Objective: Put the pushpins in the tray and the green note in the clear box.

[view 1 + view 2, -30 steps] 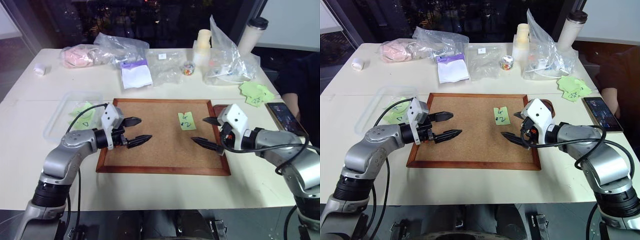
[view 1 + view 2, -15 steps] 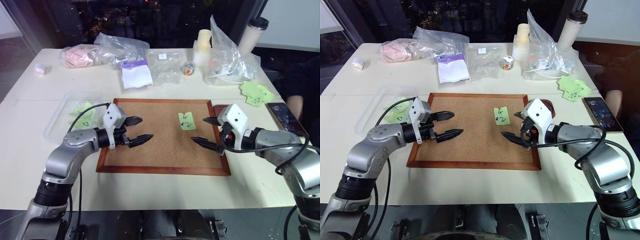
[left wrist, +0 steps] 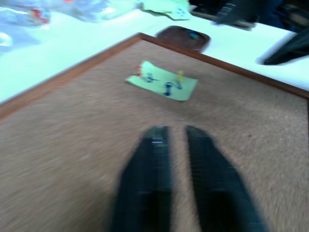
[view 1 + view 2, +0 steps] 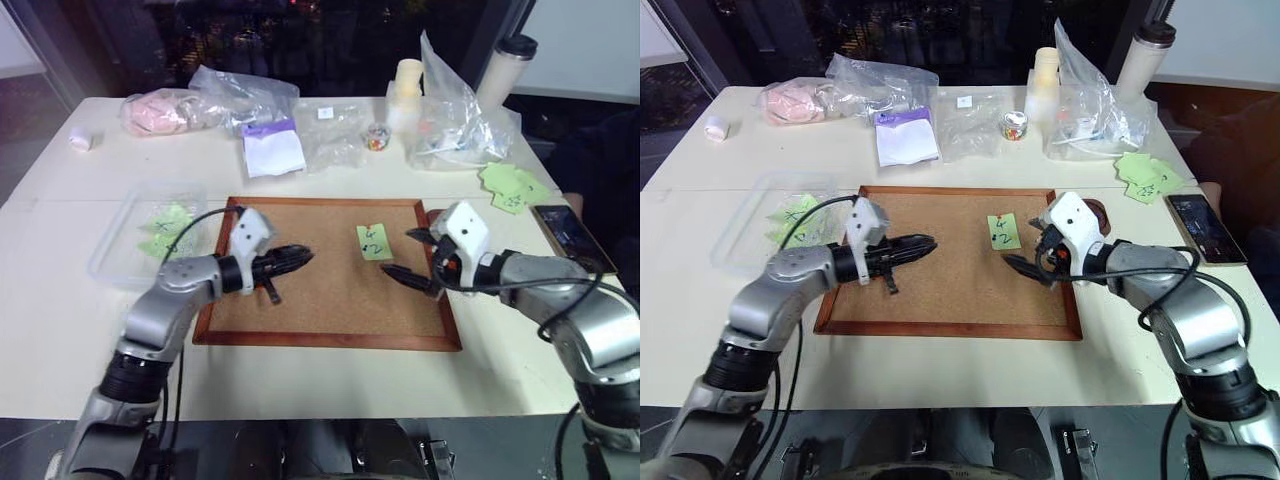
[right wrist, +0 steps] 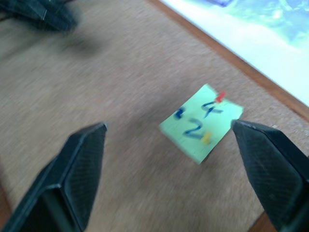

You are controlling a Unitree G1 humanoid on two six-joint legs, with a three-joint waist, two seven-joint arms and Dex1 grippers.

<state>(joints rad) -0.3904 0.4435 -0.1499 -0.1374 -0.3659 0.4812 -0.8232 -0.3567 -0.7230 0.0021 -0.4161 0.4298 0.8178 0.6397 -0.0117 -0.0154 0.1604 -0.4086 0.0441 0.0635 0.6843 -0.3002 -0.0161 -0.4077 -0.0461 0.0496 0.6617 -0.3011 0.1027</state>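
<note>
Green note: The small light-green note (image 5: 202,122), marked "4" over "2", lies flat on the cork board (image 4: 320,300), toward its far right part, held down by pushpins.
Pushpins: A red pushpin (image 5: 220,96) stands at the note's top edge and a yellow pushpin (image 5: 206,138) lower down; a third, blue mark at the side may be a pin or ink, too blurred to say.
Handling: The note looks thin, light and floppy, likely to tear if pulled while pinned; the pins are small, hard and slippery-headed. Best judgement: pinch each pin by its head and lift straight out, then take the paper by a free edge.
Right gripper: The right gripper (image 5: 174,169) hangs just short of the note, fingers spread wide and empty, the note lying between and beyond them.
Left gripper: The left gripper (image 4: 296,257) hovers over the board's left half, well apart from the note, fingers drawn together on nothing.
Tray: The dark reddish-brown tray (image 3: 183,37) sits just off the board's far right corner.
Clear box: The clear box (image 4: 120,250) rests left of the board, other green notes inside.
Surface: A pale surface (image 4: 330,375) carries plastic bags (image 4: 245,95), a tumbler and a smartphone (image 4: 568,232).
Room: Dark glazing runs behind.
</note>
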